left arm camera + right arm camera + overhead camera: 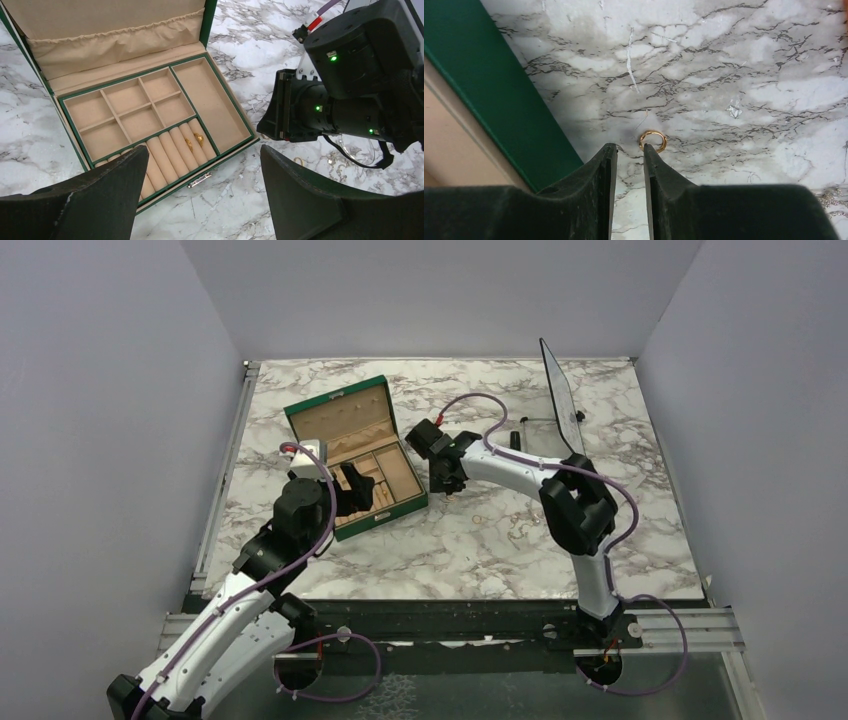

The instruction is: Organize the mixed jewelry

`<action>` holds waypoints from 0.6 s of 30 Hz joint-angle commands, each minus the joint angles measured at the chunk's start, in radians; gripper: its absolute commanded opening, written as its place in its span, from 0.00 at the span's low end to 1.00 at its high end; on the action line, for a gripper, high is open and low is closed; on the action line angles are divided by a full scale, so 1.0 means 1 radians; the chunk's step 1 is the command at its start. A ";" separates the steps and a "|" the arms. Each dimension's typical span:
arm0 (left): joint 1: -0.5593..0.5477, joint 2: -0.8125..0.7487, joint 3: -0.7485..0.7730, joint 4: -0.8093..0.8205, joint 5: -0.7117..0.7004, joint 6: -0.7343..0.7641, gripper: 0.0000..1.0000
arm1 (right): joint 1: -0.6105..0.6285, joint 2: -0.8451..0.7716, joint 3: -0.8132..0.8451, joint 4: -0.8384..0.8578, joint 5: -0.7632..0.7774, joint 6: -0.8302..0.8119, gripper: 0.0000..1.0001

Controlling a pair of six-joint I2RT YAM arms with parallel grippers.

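Observation:
The green jewelry box (340, 400) stands open on the marble, its beige tray (210, 95) showing. Two gold rings (189, 144) (199, 138) sit in the ring rolls. One loose gold ring (653, 140) lies on the marble just right of the box wall (484, 95). My right gripper (630, 146) points down at the table, its jaws narrowly apart with nothing between them. The ring lies just beyond the right fingertip (650, 152). A silvery chain (345, 165) and another gold ring (298, 160) lie under the right arm. My left gripper (202, 150) hangs open over the box's front edge.
A dark tilted panel (560, 395) on a stand rises at the back right, with a small black object (515, 438) beside it. Grey walls close in the table on three sides. My right wrist (350, 95) hovers close to the box's right side.

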 commanded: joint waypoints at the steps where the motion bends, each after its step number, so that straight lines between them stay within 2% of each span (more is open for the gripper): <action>1: 0.001 -0.010 0.008 0.025 -0.004 -0.017 0.83 | 0.000 0.037 -0.018 -0.026 0.019 0.016 0.30; 6: 0.001 -0.036 -0.002 0.054 0.051 -0.001 0.83 | -0.001 0.054 -0.033 -0.009 0.025 0.026 0.26; 12: 0.000 -0.037 -0.003 0.059 0.054 0.010 0.83 | 0.000 0.067 -0.053 0.014 0.022 0.035 0.21; 15: 0.001 -0.030 -0.005 0.060 0.056 0.000 0.83 | -0.001 0.080 -0.054 0.013 0.020 0.036 0.17; 18: 0.000 -0.025 -0.008 0.065 0.061 -0.003 0.83 | -0.009 0.068 -0.083 0.033 0.007 0.040 0.08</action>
